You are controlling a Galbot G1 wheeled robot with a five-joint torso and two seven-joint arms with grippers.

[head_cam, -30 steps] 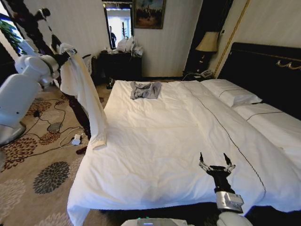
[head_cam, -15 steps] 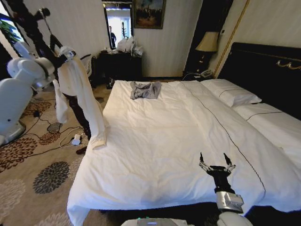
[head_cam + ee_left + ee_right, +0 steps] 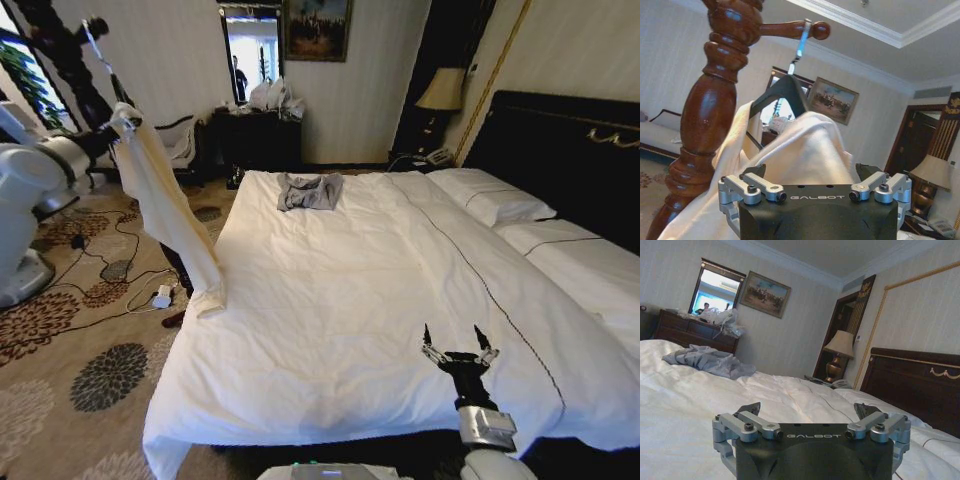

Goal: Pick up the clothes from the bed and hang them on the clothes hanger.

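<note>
The cream clothes (image 3: 165, 205) hang from the black clothes hanger (image 3: 782, 90), and one long sleeve trails down to the left edge of the bed (image 3: 340, 300). The hanger's silvery hook (image 3: 801, 42) sits over a peg of the dark wooden stand (image 3: 715, 115). My left gripper (image 3: 811, 172) is open just behind the draped clothes (image 3: 805, 150), which bulge between its fingertips. In the head view the left arm (image 3: 40, 170) reaches in from the left. My right gripper (image 3: 456, 352) hovers open over the bed's near edge.
A small grey garment (image 3: 308, 190) lies at the far end of the bed. Pillows (image 3: 490, 195) and a black headboard (image 3: 560, 150) are on the right. A dark dresser (image 3: 255, 135) and a lamp (image 3: 440, 90) stand at the back. Cables (image 3: 130, 280) lie on the patterned carpet.
My left arm has drawn back to the left, and the top of the clothes has moved left with it, towards the stand. The right arm has not moved.
</note>
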